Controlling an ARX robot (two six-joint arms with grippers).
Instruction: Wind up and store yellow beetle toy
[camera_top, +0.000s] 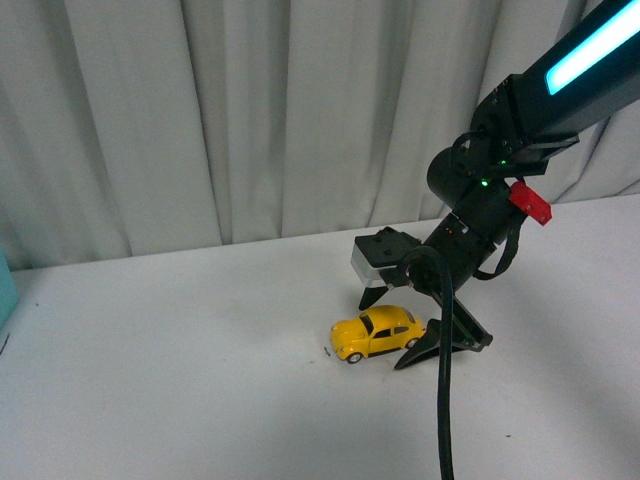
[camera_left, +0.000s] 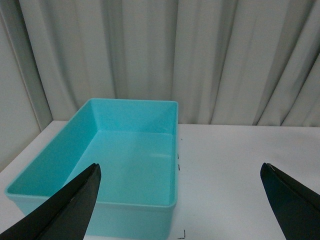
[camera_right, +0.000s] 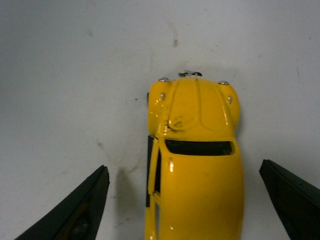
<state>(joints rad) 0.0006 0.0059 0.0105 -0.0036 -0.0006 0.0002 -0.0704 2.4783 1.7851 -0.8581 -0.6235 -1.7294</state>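
Because the yellow beetle toy (camera_right: 200, 165) sits between its wide-spread jaws, the right end effector (camera_top: 383, 334) looks poised to grip it.

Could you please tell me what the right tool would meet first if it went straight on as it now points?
Most likely the yellow beetle toy, which sits between the open fingers of the right tool; the table lies beneath.

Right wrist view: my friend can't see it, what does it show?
A shiny yellow toy car sits on a white table, seen from above, hood pointing away from the camera. The right gripper is open, one dark finger on each side of the car, not touching it.
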